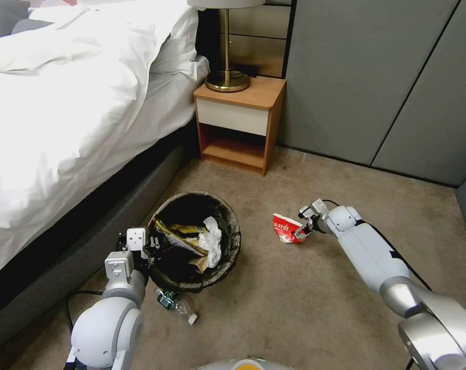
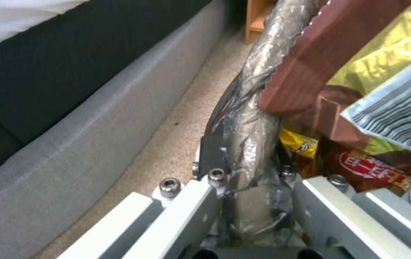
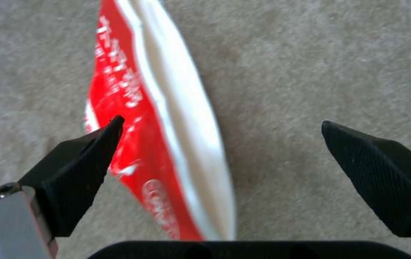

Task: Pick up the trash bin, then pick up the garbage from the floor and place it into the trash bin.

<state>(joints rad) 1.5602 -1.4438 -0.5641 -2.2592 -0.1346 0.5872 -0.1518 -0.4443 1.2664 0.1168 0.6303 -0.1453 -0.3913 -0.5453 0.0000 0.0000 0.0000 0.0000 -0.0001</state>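
A: How many bins?
B: One bin (image 1: 232, 245), holding perhaps four or five scraps, too jumbled to count.
A: On the floor (image 1: 305, 303)?
B: One red carton (image 1: 287, 228), one bottle (image 1: 179, 304).
A: Grippers?
B: Two, left gripper (image 1: 151, 245) and right gripper (image 1: 304, 230).

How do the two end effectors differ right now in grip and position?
The left end effector is shut on the trash bin's bag-lined rim beside the bed; the right end effector is open, its fingers on either side of the red-and-white carton on the floor. The left one holds its load; the right one has not closed. Only the right one is low, near the carpet.
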